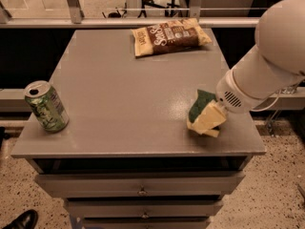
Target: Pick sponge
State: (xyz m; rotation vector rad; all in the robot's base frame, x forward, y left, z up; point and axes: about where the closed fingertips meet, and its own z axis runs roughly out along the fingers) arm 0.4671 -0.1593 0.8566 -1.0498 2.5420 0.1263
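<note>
The gripper (209,124) is seen low over the front right part of the grey tabletop (124,94), near its right edge, at the end of a thick white arm (267,66) that comes in from the right side. Its tip is pointed down and to the left, toward the surface.

The sponge (199,104) is found directly at this tip. Only its dark green top is clearly shown; it is tilted, with the green face turned up and to the left, and it is between the fingers of the gripper. The pale foam under the green cannot be surely separated from the pale yellow of the gripper (both have nearly the same colour). The gripper is only a little open, and it is closing on the sponge.

A green can (46,106) is placed upright near the front left corner, well apart from the sponge. A brown snack bag (170,35) is laid flat at the far edge. Drawers (140,187) are seen under the tabletop.
</note>
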